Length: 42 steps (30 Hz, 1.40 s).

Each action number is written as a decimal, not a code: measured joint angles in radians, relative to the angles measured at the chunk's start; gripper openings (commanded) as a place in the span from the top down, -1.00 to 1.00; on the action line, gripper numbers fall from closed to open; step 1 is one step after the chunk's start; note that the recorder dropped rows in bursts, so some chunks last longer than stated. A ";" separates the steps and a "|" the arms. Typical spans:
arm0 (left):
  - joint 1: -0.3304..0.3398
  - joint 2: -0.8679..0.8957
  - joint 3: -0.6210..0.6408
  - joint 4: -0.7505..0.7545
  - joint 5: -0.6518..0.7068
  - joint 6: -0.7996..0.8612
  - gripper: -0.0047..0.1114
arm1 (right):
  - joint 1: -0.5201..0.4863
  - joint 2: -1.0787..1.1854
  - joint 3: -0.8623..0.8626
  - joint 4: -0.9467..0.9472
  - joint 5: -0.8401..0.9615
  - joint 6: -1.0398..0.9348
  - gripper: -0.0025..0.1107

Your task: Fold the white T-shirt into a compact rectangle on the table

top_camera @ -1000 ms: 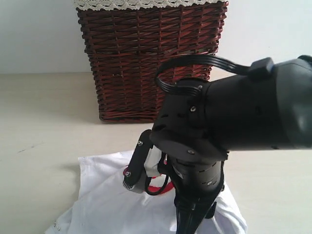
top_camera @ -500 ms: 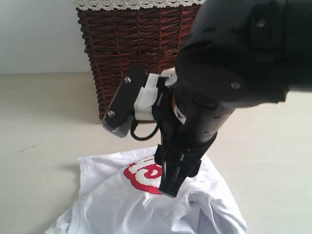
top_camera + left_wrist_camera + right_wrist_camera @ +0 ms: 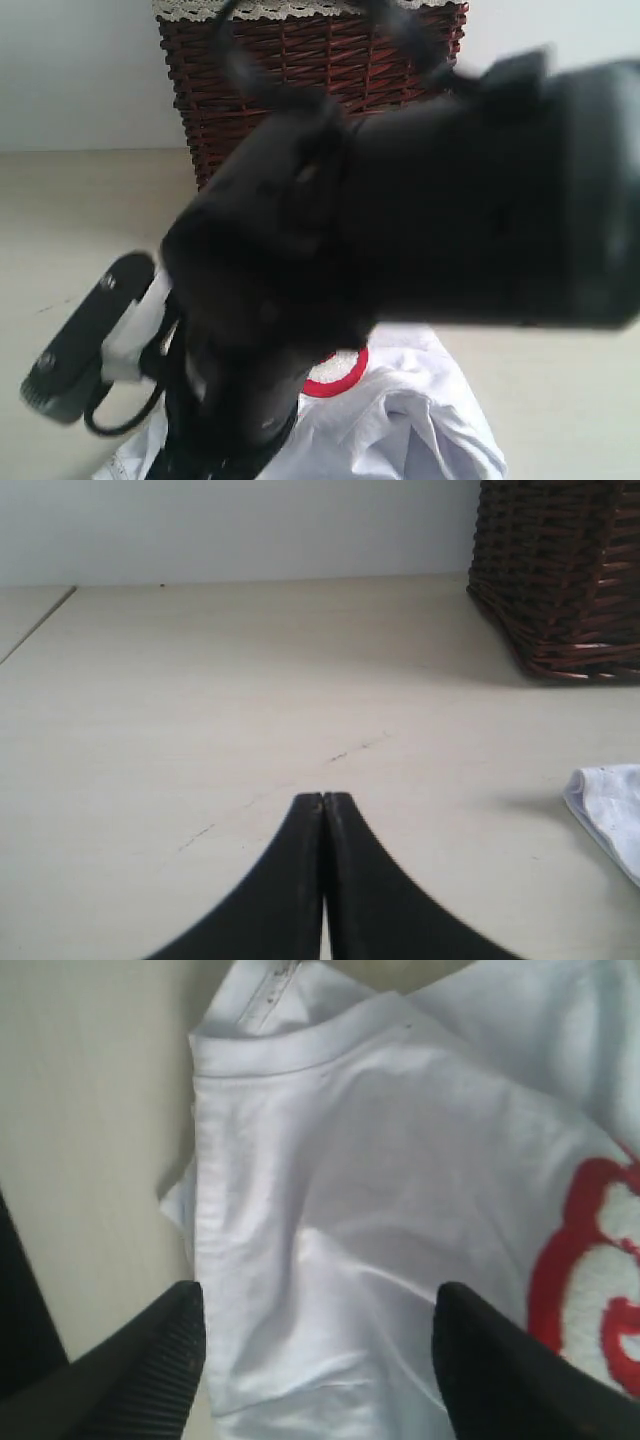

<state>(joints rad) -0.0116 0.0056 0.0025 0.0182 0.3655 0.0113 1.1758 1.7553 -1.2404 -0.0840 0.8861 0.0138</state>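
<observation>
Both jaws of my right gripper (image 3: 318, 1332) hang wide over the shirt (image 3: 380, 1190) on the table (image 3: 200, 680), six o'clock of the basket (image 3: 300, 60), left gripper (image 3: 324, 802) shut, so I reckon a hem grab starts the fold.

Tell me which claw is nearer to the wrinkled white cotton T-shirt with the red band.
Right. The right claw hangs open directly above the white T-shirt. The left claw is shut over the pale beige table, apart from the shirt's edge.
</observation>
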 measured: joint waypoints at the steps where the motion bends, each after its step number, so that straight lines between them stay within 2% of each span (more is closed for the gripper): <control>1: 0.000 0.000 0.000 0.000 0.000 0.000 0.92 | 0.026 0.031 0.000 -0.048 -0.011 0.041 -0.25; 5: 0.000 0.000 0.000 0.000 0.000 0.000 0.92 | 0.097 0.138 -0.048 -0.288 -0.018 0.212 -0.21; 8: 0.000 0.000 0.000 0.000 0.000 0.000 0.92 | 0.095 0.198 -0.157 -0.526 0.082 0.403 0.01; 9: 0.000 0.000 0.000 0.000 0.000 0.000 0.92 | 0.083 0.213 -0.191 -0.560 0.123 0.436 0.14; 12: 0.000 0.000 0.000 0.000 0.000 0.000 0.92 | 0.012 0.236 -0.290 -0.467 0.156 0.391 0.24; 13: 0.000 0.000 0.000 0.000 0.000 0.000 0.92 | -0.023 0.244 -0.316 -0.352 0.145 0.323 0.21; 16: 0.000 0.000 0.000 0.000 0.000 0.000 0.92 | -0.072 0.267 -0.347 -0.167 0.127 0.182 0.07; 25: 0.000 0.000 0.000 0.000 0.000 0.000 0.92 | -0.094 0.374 -0.375 -0.272 0.166 0.121 0.06; 28: 0.000 0.000 0.000 0.000 0.000 0.000 0.92 | -0.094 0.401 -0.375 -0.276 0.085 0.111 0.22; 34: 0.000 0.000 0.000 0.000 0.000 0.000 0.92 | -0.094 0.464 -0.377 -0.281 0.071 0.085 0.92; 38: 0.000 0.000 0.000 0.000 0.000 0.000 0.92 | -0.094 0.480 -0.377 -0.323 0.093 0.086 0.96; 42: 0.000 0.000 0.000 0.000 0.000 0.000 0.92 | -0.094 0.455 -0.377 -0.391 0.036 0.136 0.96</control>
<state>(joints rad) -0.0116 0.0056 0.0025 0.0182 0.3655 0.0113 1.0816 2.2107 -1.6172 -0.4751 0.9218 0.1496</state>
